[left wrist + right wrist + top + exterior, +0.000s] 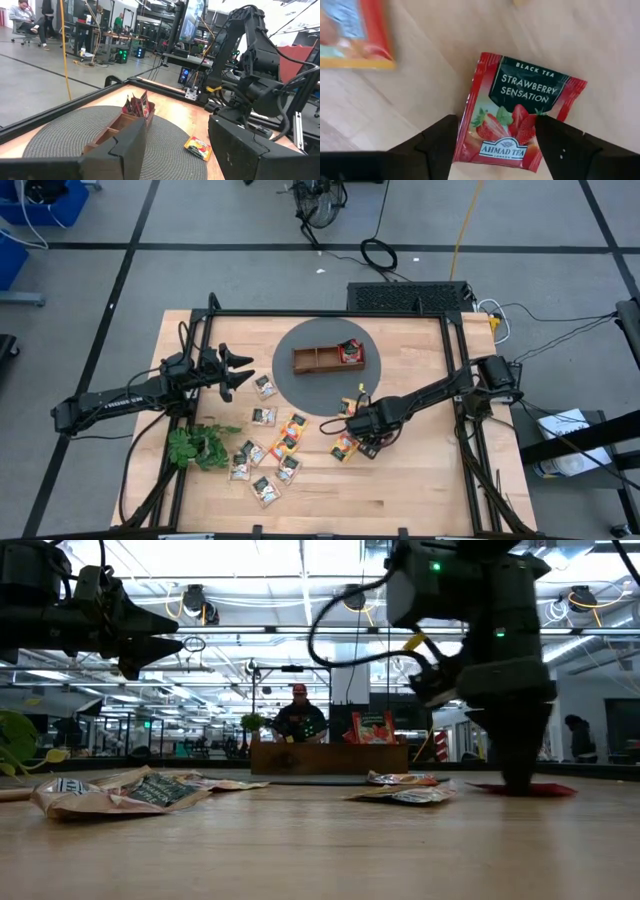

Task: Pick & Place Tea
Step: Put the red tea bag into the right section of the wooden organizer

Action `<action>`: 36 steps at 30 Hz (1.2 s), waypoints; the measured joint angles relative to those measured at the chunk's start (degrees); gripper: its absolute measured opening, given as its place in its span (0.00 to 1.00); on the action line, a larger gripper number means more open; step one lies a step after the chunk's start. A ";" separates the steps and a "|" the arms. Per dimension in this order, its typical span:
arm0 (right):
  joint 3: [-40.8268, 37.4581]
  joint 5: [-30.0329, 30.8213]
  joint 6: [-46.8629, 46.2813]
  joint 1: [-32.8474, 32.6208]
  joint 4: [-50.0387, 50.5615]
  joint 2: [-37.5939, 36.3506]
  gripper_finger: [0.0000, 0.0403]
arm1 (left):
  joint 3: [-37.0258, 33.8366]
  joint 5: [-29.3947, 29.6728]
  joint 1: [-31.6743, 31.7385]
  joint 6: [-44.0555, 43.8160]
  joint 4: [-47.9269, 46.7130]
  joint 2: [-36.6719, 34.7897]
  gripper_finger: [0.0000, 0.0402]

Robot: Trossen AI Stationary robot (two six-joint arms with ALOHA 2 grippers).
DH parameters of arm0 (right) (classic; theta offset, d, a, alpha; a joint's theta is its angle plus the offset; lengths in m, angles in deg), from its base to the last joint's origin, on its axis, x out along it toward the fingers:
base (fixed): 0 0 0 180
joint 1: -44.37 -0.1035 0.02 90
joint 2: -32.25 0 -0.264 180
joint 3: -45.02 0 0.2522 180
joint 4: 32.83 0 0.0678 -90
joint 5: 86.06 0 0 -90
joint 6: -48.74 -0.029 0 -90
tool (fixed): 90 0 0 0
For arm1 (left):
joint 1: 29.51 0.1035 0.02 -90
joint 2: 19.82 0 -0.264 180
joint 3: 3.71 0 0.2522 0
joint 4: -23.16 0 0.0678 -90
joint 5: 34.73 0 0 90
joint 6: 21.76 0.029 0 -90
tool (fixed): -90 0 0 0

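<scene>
Right gripper (pixel 492 137): I have it low over the table's right-centre, fingers spread wide and straddling a red strawberry sachet (pixel 520 112). One fingertip overlaps the sachet's edge; nothing is clamped. In the high view this gripper (pixel 366 442) sits just beside an orange-yellow sachet (pixel 345 446).

Strawberry sachet: lies flat on the wood, label "Black Tea, Strawberry Sensation" readable from my right wrist camera.

Left gripper (pixel 238 372): held above the table's left side, near the mat's edge, fingers wide apart and empty. Its left-hand finger partly covers the tray from the left wrist camera.

Wooden tray (pixel 318 361): three compartments, resting on the round grey mat (pixel 290 345). Red sachets (pixel 350 351) stand upright in the right-end compartment; the other two look bare.

Loose tea: pale green-print sachets (pixel 262 416) and orange-yellow ones (pixel 291 431) are scattered across the table's centre-left, flat on the wood, between the two arms and toward the front edge.

Plant sprig (pixel 196 446): front-left, beside the scattered sachets.

Background: a person (pixel 300 718) is visible beyond the tray in the low view.
</scene>
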 joint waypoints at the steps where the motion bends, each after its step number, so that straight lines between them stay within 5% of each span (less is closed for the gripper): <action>1: -1.32 -0.02 -0.82 0.00 -0.35 0.00 0.62 | 0.01 -0.01 -0.02 0.00 -0.02 0.00 0.53; 10: -7.61 -0.46 -8.33 0.00 -3.06 0.03 0.59 | -0.01 0.01 -0.02 0.00 0.00 0.00 0.53; 14: -8.12 -0.67 -8.33 -0.24 -3.01 0.00 0.45 | 0.01 0.00 -0.01 0.00 -0.01 0.00 0.53; 21: -8.23 -1.98 -4.49 -0.36 -3.07 0.02 0.05 | 0.00 0.01 -0.01 0.00 -0.02 0.00 0.53; 25: -7.46 -1.80 -1.63 -0.38 -2.19 -0.29 0.02 | 0.01 0.01 -0.02 0.00 0.00 0.00 0.53; 29: -4.44 4.45 -0.37 -0.63 -1.64 -4.50 0.01 | 0.00 -0.01 -0.02 0.00 -0.02 0.00 0.53; 36: -0.97 28.99 8.18 1.35 -7.41 -13.75 0.00 | 0.00 -0.01 -0.01 0.00 -0.02 -0.02 0.53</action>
